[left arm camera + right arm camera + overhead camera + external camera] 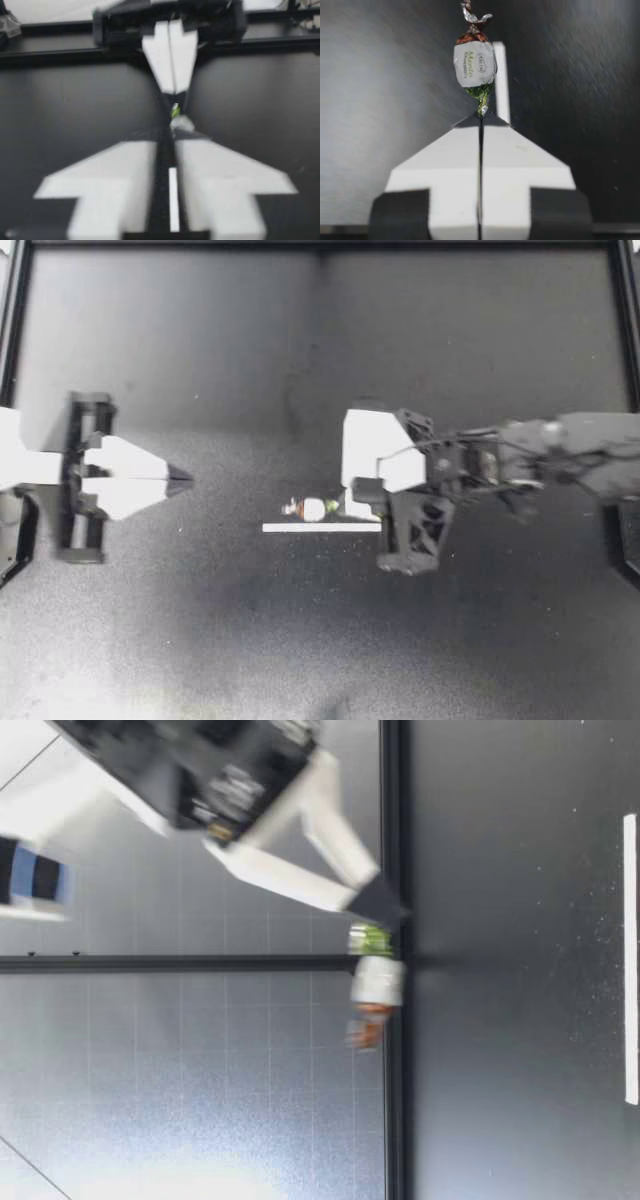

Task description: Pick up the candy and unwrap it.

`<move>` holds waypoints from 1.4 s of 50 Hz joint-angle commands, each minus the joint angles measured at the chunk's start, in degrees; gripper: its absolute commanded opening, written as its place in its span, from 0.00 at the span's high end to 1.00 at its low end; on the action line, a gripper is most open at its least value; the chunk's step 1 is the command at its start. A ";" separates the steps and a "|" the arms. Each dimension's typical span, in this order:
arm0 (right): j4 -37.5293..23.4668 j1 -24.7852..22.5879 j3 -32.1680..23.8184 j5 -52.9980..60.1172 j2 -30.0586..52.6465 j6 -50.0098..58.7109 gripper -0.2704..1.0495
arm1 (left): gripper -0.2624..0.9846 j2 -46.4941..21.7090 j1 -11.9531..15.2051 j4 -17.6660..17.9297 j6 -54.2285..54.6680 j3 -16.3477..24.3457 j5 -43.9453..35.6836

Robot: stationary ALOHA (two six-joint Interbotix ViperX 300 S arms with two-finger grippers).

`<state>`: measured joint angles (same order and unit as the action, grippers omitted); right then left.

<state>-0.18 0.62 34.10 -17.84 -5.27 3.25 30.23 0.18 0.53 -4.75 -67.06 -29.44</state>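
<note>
Since right gripper (pixel 350 504) pinches candy (pixel 314 508) by one twist-end only: slip risk under pull. Left gripper (pixel 180 480) partly open, empty.

The surface (pixel 200 340) is dark, matte and lightly speckled with pale dust. A thin white strip (pixel 300 527) lies flat on it near the middle, running parallel to the far edge. A black raised frame (pixel 320 245) borders the far edge and both side edges. In the low view, a pale gridded panel (pixel 200 1100) stands beyond the surface's edge, crossed by an upright dark bar (pixel 150 963). High up is a blurred blue-and-white object (pixel 30 880) that cannot be identified.
</note>
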 commanded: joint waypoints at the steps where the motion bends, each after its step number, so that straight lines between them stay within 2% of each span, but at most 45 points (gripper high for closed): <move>1: 0.00 -1.14 -0.18 1.23 -3.25 0.70 0.96 | 0.58 -2.64 0.18 0.09 0.00 2.81 -0.79; 9: 0.00 -1.23 0.70 1.58 -5.10 3.08 0.96 | 0.39 -7.82 -0.09 0.09 0.53 6.33 -0.79; 12: -0.09 -1.23 0.79 1.93 -5.45 3.69 0.96 | 0.36 -9.40 -0.44 -0.09 0.35 7.47 -0.70; 29: -0.09 -0.35 0.53 4.66 -5.01 3.96 0.96 | 0.36 -13.80 -1.23 -0.18 -0.44 10.90 -0.97; 64: -0.09 0.44 0.53 6.77 -4.39 3.96 0.96 | 0.37 -15.64 -1.67 -0.26 -0.44 12.48 -2.81; 70: -0.09 0.44 0.53 7.03 -4.04 4.04 0.96 | 0.40 -16.26 -1.67 -0.26 -0.26 12.92 -2.81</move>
<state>-0.18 0.70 35.60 -11.51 -8.88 7.21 13.89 -1.41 0.35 -5.10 -55.72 -31.73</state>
